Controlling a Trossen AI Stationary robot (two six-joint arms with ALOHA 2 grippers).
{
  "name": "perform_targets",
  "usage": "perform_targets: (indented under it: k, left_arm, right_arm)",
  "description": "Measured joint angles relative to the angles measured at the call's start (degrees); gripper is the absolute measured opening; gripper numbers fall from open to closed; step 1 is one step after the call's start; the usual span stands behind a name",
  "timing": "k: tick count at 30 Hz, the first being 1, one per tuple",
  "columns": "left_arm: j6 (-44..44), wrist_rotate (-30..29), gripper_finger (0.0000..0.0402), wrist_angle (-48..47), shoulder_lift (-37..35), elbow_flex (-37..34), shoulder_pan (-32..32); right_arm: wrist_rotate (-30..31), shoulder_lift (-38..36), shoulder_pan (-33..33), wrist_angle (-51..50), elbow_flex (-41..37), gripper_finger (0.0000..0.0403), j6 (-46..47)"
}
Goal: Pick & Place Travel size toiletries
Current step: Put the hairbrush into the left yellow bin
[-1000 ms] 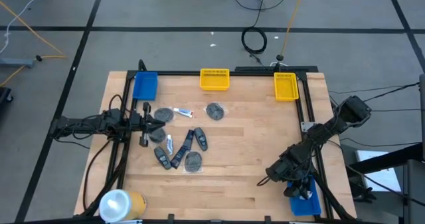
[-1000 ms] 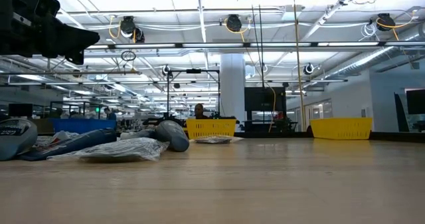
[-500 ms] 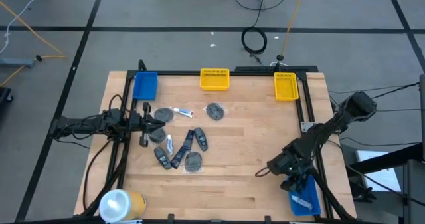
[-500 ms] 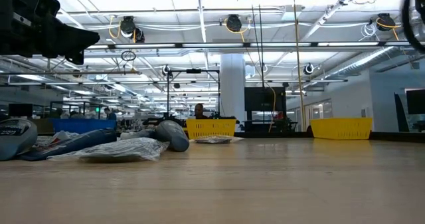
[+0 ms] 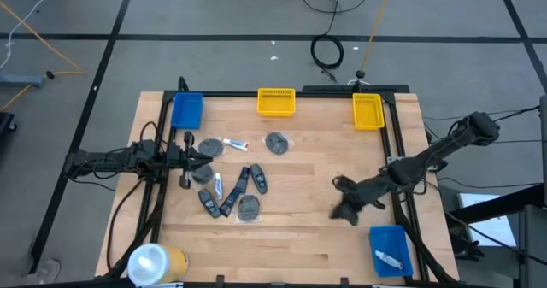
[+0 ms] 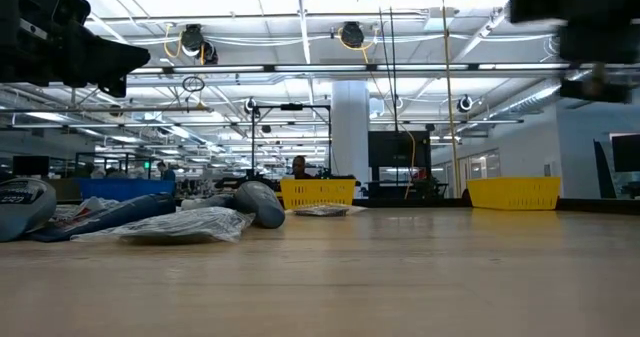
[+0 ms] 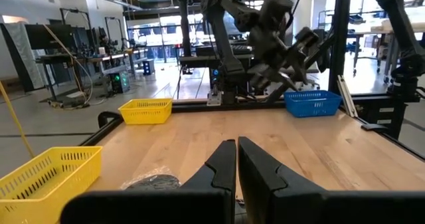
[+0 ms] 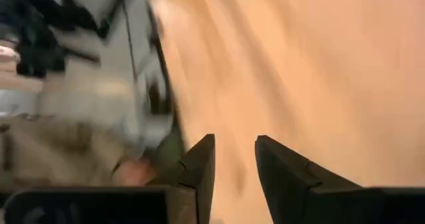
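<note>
Lying well apart from the right gripper [image 5: 340, 200], jaws parted and empty: the toiletries [image 5: 231, 179].

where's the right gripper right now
High view: the right gripper is over bare table on the right side, just inward of the near-right blue bin, fingers apart and empty.

Small grey and dark toiletries [image 6: 150, 217] lie in a heap on the wooden table [image 6: 400, 277]. Two yellow bins [image 6: 318, 192] stand far back. A dark arm [image 6: 60, 32] hangs above the heap.
</note>
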Motion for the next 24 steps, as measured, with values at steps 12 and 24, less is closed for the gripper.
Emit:
perform_targets:
  k: [12,24]
  left_arm:
    - [0.0,0.0,0.0019,0.0,0.0,0.0,0.0]
    - [0.0,0.0,0.0019,0.0,0.0,0.0,0.0]
  right_arm:
    - [12.0,18.2,-17.7,27.0,0.0,0.0112,-47.2]
    - [0.2,35.9,-33.1,24.9,9.4,0.0235,-65.8]
